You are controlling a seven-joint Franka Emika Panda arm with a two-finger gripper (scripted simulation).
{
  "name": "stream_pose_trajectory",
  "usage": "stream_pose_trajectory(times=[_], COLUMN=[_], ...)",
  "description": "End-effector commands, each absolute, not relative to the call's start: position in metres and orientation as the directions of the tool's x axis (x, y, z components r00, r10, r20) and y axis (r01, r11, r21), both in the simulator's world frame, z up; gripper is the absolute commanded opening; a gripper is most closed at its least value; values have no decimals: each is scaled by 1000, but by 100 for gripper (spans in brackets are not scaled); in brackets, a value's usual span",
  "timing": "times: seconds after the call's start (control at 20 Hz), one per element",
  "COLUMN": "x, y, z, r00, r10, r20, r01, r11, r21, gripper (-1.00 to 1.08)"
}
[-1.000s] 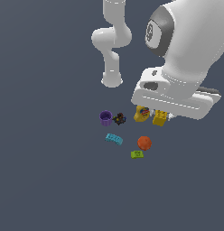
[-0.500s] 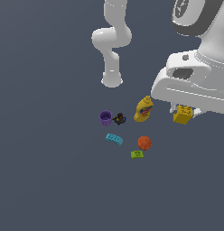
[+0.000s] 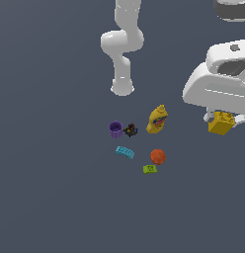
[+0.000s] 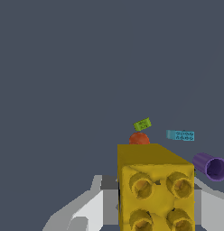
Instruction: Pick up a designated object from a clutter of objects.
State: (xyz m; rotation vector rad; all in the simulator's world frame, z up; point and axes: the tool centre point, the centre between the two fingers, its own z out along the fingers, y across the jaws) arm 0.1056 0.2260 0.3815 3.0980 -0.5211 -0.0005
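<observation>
Yellow and studded, the toy brick (image 3: 221,122) hung pinched between the fingers (image 4: 93,210) of the gripper (image 3: 222,120), lifted clear of the grey surface (image 3: 55,188) at the exterior view's right. Well apart from it sat the mustard bottle (image 3: 157,119), purple cup (image 3: 115,129), dark trinket (image 3: 130,130), cyan brick (image 3: 124,152), orange ball (image 3: 157,156) and green brick (image 3: 150,169).

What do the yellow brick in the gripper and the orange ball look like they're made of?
Yellow brick: looks like hard moulded plastic, given its sharp edges, round studs and slight sheen. Orange ball: matte, evenly coloured, possibly rubber or foam; the render leaves it open.
</observation>
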Motion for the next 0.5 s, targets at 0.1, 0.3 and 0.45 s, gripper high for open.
stream_pose_trajectory(times=[0.1, 0.3, 0.45], x=[110, 112, 112], y=[232, 234, 235], z=[389, 392, 392], r00=[945, 945, 945], r10=[-328, -328, -328], r20=[0, 0, 0], r01=[-328, -328, -328], r11=[-945, -945, -945], r21=[0, 0, 0], gripper=[-100, -100, -100])
